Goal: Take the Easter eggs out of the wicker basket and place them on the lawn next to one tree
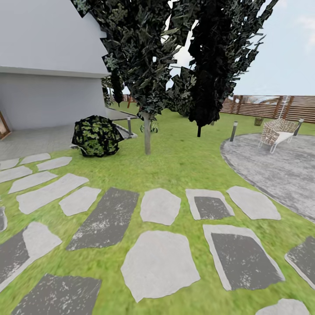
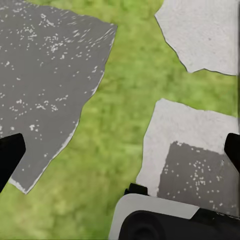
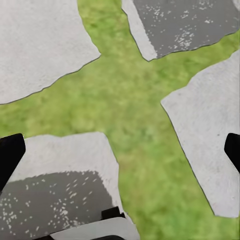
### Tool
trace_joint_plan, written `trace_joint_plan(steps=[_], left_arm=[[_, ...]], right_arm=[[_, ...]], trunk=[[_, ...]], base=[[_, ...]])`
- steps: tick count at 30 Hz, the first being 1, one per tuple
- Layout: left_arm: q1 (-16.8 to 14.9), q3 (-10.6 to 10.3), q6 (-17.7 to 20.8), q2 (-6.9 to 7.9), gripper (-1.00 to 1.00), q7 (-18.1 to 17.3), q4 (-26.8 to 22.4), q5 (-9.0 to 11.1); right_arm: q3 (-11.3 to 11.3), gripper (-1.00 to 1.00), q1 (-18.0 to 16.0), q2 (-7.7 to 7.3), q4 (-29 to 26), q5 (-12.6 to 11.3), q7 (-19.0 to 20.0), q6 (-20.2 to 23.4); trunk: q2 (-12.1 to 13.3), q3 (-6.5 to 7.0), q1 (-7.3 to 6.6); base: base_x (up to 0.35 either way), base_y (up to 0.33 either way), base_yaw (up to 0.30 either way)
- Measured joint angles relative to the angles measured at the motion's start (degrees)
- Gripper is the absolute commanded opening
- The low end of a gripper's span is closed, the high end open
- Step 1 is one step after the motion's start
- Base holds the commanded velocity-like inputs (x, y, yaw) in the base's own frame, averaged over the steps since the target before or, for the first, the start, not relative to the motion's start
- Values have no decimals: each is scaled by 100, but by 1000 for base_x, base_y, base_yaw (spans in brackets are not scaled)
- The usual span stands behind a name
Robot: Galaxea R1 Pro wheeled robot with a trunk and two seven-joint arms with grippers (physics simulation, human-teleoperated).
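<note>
Across the lower half of the head view lie grey stepping stones (image 1: 159, 205) set in the lawn (image 1: 188, 164), and beyond them, at upper centre, stands the tree (image 1: 147, 133) with its pale straight trunk, a round bush (image 1: 96, 136) to its left and a near-black tree (image 1: 203, 105) to its right. At the far right, on the paved patio (image 1: 280, 164), is a pale woven chair (image 1: 275, 131), with a brown fence (image 1: 262, 107) behind. A small brown object by the fence may be the wicker basket, but it is too small to tell. Both wrist views look down on grass and stones: the left gripper (image 2: 120, 150) and the right gripper (image 3: 120, 150) have their fingers spread wide and hold nothing. I judge the task hardly begun; the robot seems on its way, and all three eggs remain to be fetched.
</note>
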Motion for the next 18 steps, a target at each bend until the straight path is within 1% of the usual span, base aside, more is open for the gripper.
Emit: trace_joint_plan(steps=[18], left_arm=[[0,-1,0,0,100,8,1,2]], right_arm=[[1,100,0,0,1,0,0,0]], trunk=[[0,0,0]], base=[[314,-179,0]])
